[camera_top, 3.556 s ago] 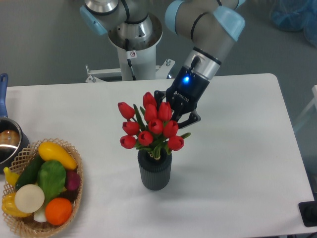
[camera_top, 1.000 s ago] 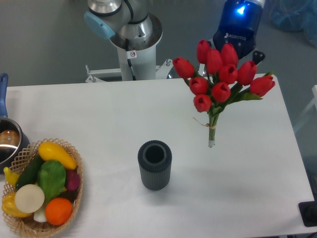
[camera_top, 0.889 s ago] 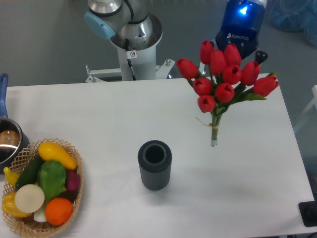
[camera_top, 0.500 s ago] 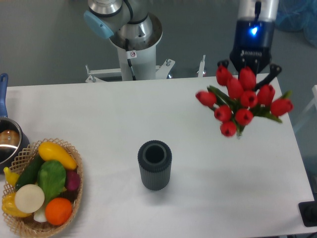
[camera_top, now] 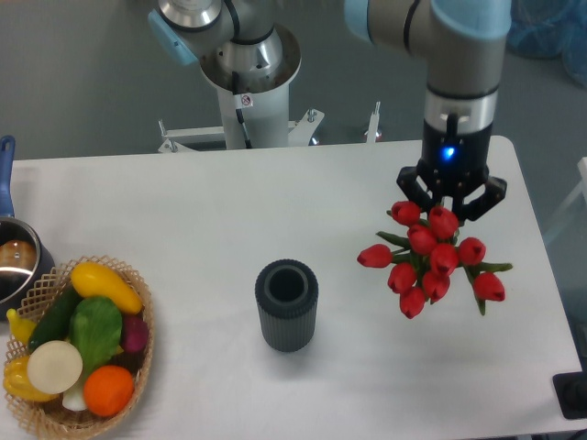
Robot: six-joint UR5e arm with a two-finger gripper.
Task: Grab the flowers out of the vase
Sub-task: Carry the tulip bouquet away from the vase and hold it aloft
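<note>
The flowers [camera_top: 429, 261], a bunch of red tulip buds with green leaves, hang over the right part of the table, well to the right of the vase. My gripper [camera_top: 449, 203] points down at a tilt at the top of the bunch and is shut on it; its fingertips are partly hidden among the buds. The stems are hidden under the buds. The vase [camera_top: 286, 304], a short dark grey ribbed cylinder, stands upright near the table's middle with its round mouth empty.
A wicker basket [camera_top: 138, 367] of colourful vegetables and fruit sits at the front left. A metal pot [camera_top: 16, 266] with a blue handle is at the left edge. The arm's base [camera_top: 246, 64] stands behind the table. The table's right edge is close to the flowers.
The flowers came out of the vase, rose and travelled right. Over the last half second the gripper turned downward and dropped lower and nearer, carrying the bunch with it.
</note>
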